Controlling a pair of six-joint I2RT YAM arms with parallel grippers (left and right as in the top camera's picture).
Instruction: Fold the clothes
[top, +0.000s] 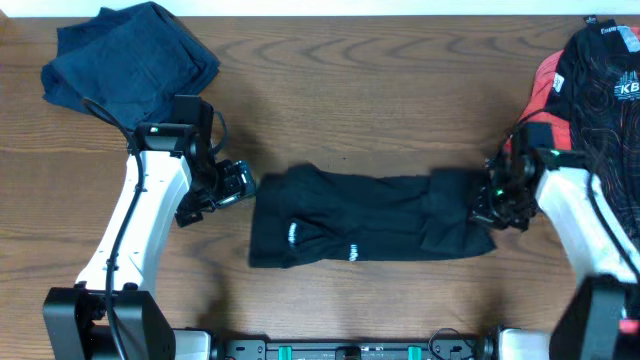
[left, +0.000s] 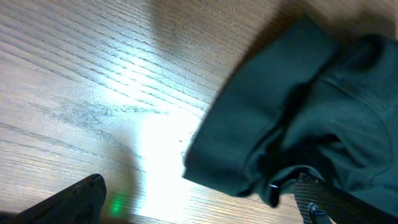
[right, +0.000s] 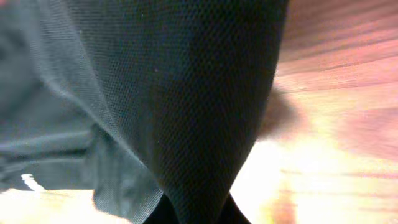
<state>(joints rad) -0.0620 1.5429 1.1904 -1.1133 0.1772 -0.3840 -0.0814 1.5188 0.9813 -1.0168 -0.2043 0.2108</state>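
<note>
The wooden table fills the overhead view, brown and strongly grained, with bright glare on it in both wrist views. My left arm rises from the near left corner and bends inward at the wrist. My right arm mirrors it from the near right corner.

The black garment lies between them near the table's middle, as a rumpled band stretched left to right. A navy garment is bunched in the far left corner. At the far right edge a black-and-red garment lies over a coral-pink garment.

My right gripper is clamped on the black garment's right end, and in its wrist view the mesh fabric narrows down into the closed jaws. My left gripper is spread wide and holds nothing, just beside the garment's left edge. Two small white logos show near the garment's front edge.
</note>
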